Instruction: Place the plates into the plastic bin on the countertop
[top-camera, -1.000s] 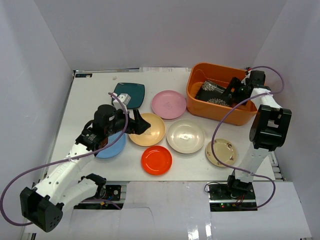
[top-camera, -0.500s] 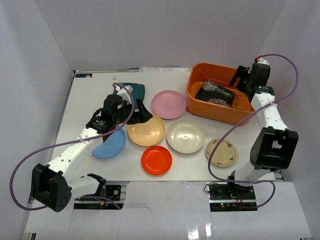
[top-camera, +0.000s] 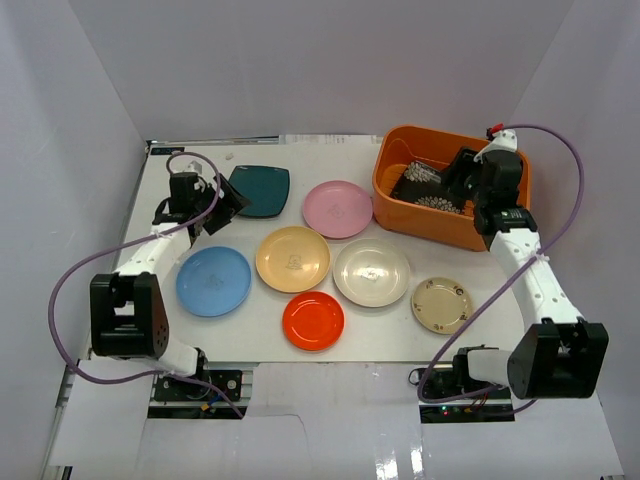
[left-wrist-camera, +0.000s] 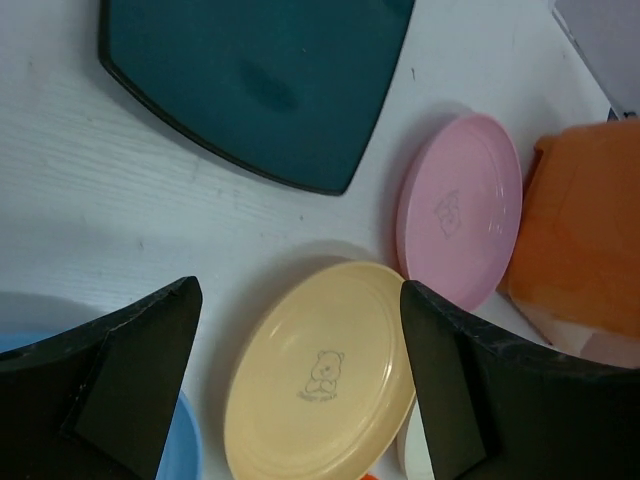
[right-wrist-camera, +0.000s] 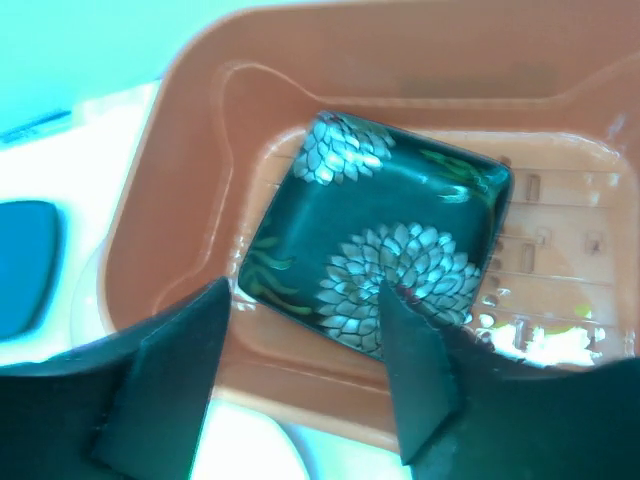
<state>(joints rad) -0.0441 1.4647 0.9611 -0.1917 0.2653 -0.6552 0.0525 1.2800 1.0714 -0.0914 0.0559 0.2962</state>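
Note:
Several round plates lie on the white countertop (top-camera: 160, 240): pink (top-camera: 338, 208), yellow (top-camera: 293, 258), cream (top-camera: 371, 272), light blue (top-camera: 214, 281), red-orange (top-camera: 313, 320) and small beige (top-camera: 442, 305). A square dark teal plate (top-camera: 262, 190) lies at the back left. My left gripper (top-camera: 232, 198) hovers open and empty at that plate's left edge; its wrist view shows the teal plate (left-wrist-camera: 260, 80), pink plate (left-wrist-camera: 460, 205) and yellow plate (left-wrist-camera: 320, 375). The black patterned plate (right-wrist-camera: 380, 230) rests inside the orange bin (top-camera: 440, 232). Over the bin my right gripper (top-camera: 455, 178) is open and holds nothing.
White walls surround the countertop on three sides. The bin (right-wrist-camera: 190, 220) stands at the back right corner, close to the right wall. Purple cables loop from both arms over the table's sides.
My left arm swung back from over the yellow plate to beside the teal plate, uncovering the light blue plate. My right gripper shifted over the bin and its jaws narrowed.

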